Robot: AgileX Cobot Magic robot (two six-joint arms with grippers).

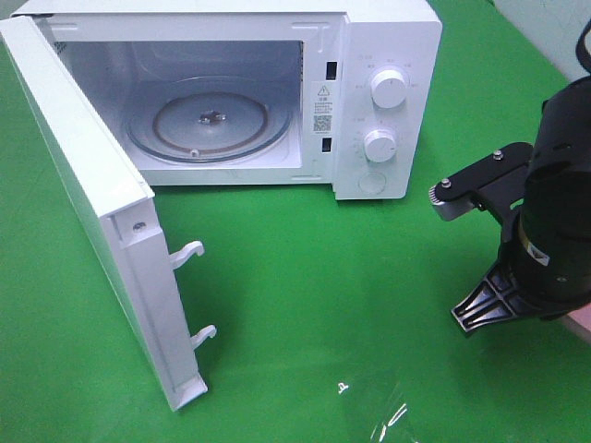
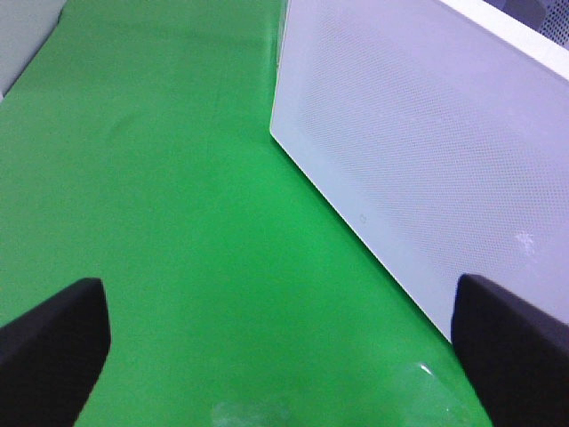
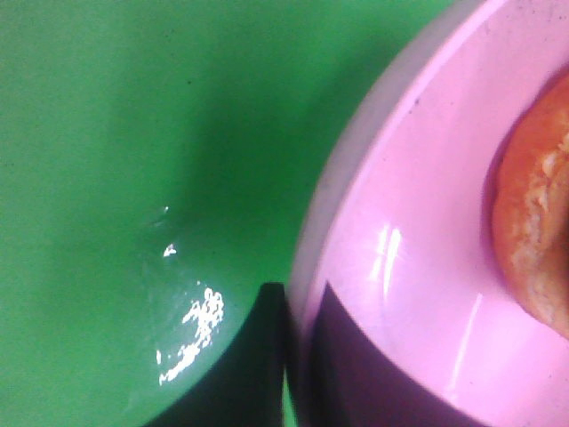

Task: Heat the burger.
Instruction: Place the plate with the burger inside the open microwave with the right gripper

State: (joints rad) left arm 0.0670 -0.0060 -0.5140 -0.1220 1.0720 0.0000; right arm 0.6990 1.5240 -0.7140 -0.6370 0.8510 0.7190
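Green cloth (image 3: 107, 133) borders glossy round pink plate (image 3: 400, 222) holding crusty burger (image 3: 533, 222).

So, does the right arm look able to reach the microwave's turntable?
Probably yes: the door is swung wide, the turntable is bare, and nothing stands between it and the right gripper at the pink plate.

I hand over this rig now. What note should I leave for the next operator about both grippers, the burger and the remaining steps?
Left gripper: open and empty, over the table beside the microwave door.
Right gripper: fingers on both sides of the pink plate rim, apparently shut on it.
Burger: on that plate, outside the microwave.
Done: door open, glass turntable bare.
Left: put plate with burger inside, close door, start heating.
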